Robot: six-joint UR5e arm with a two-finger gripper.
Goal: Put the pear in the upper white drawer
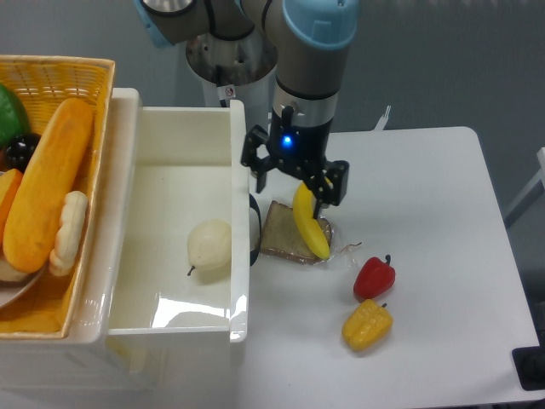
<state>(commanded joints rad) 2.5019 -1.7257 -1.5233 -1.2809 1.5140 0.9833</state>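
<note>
The pear [209,245], pale cream with a thin dark stem, lies on the floor of the upper white drawer [183,132], near its right wall. The drawer is pulled out, and its dark handle [255,228] shows on the right side. My gripper [296,175] hangs over the table just right of the drawer, apart from the pear. Its fingers [255,159] are spread and hold nothing. The upper end of a yellow banana [310,225] lies directly below it.
The banana rests on a wrapped slice of bread [281,232]. A red pepper [374,277] and a yellow bell pepper [367,324] lie on the white table [426,196]. A woven yellow basket [51,77] with bread and other food stands left of the drawer.
</note>
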